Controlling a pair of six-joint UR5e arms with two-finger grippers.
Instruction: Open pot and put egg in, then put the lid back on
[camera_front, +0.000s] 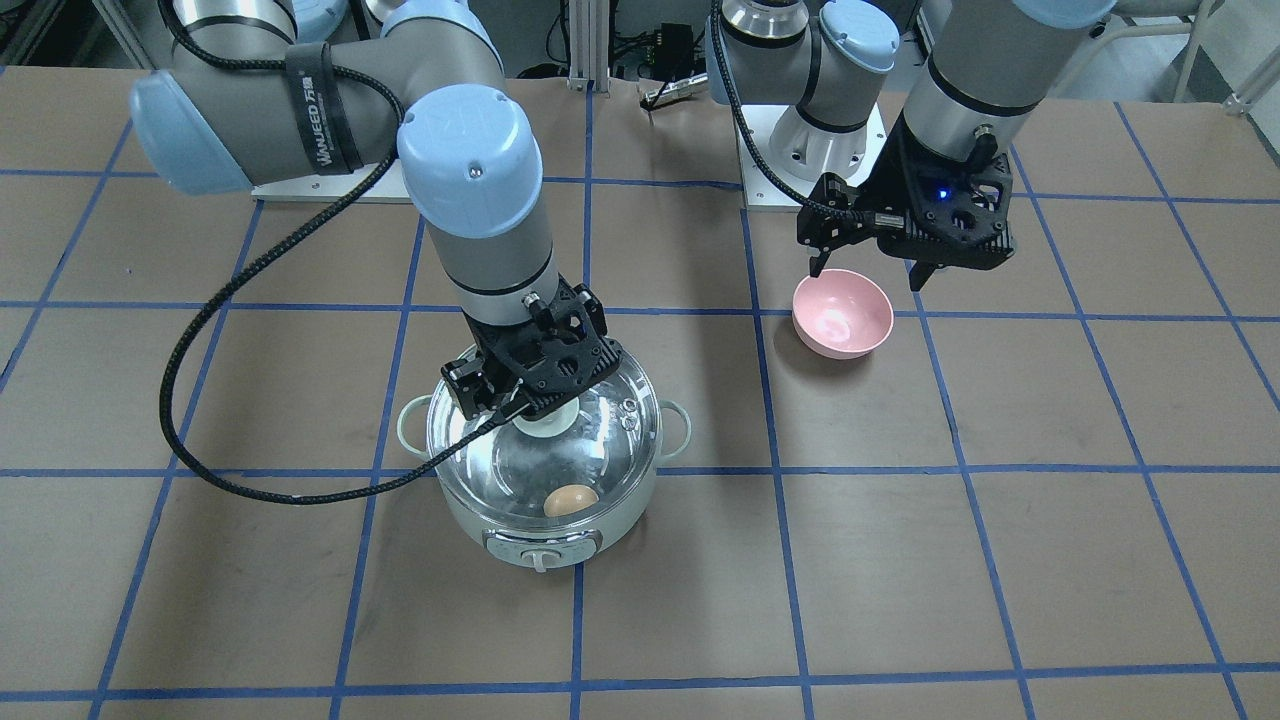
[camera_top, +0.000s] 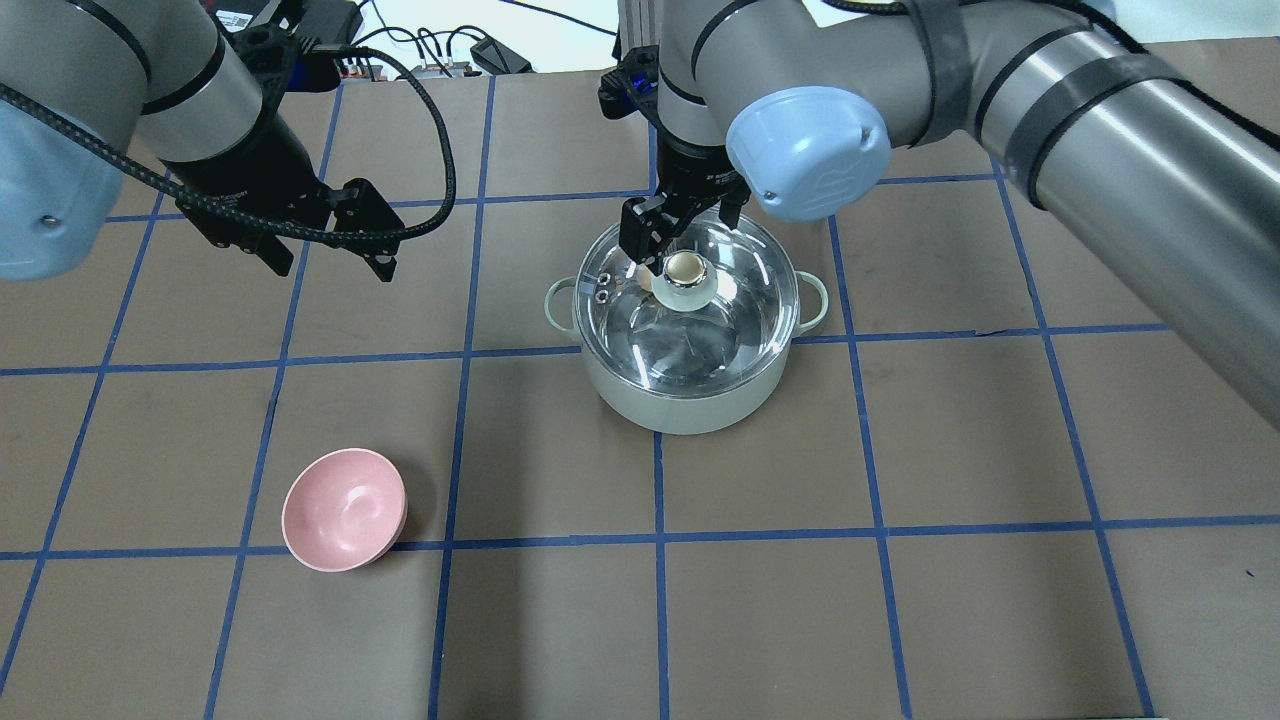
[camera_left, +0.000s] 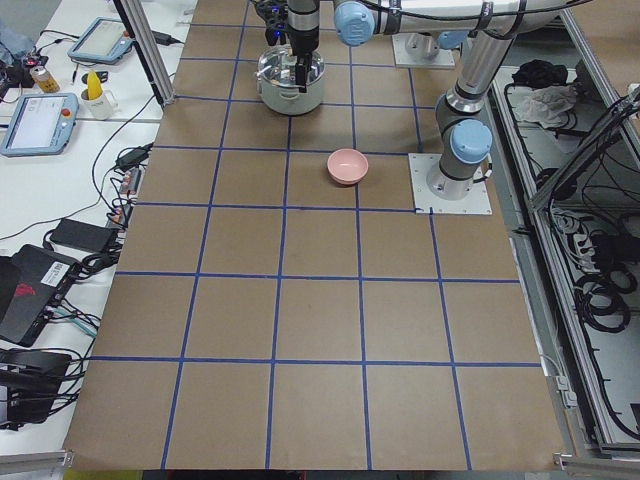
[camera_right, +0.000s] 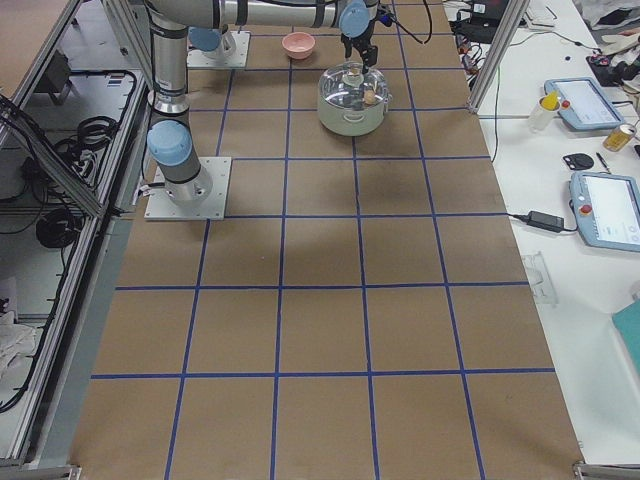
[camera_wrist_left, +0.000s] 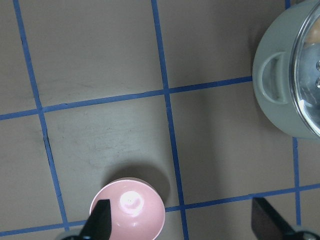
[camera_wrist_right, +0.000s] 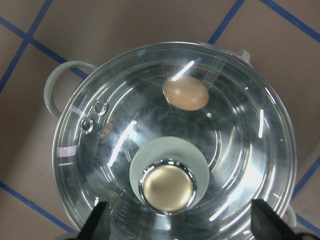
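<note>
1. The round pale mint-green electric cooking pot (camera_front: 610, 520) stands upright on the brown paper-covered table with blue tape grid lines (camera_front: 1000, 560). Its two loop handles stick out to the sides, and its control knob faces the operators' side.
2. The large round clear glass lid (camera_top: 735, 335) sits level on the pot's rim and closes it.
3. The small tan-brown oval egg (camera_wrist_right: 185, 93) lies inside the pot on the shiny steel floor. It shows through the glass, off-centre toward the control-knob side.
4. The right gripper (camera_wrist_right: 181, 222) hangs straight over the lid. Its two fingers are spread wide, one on each side of the round beige knob (camera_wrist_right: 167, 187) and not touching it. It holds nothing.
5. The left gripper (camera_wrist_left: 182, 222) hovers in the air well away from the pot, with its fingers parted wide and empty.
6. A small pink round bowl (camera_front: 842, 315) rests upright on the table below the left gripper, well apart from the pot. In the left wrist view it lies at the lower edge beside one fingertip, and the pot's handle shows at the upper right corner.
</note>
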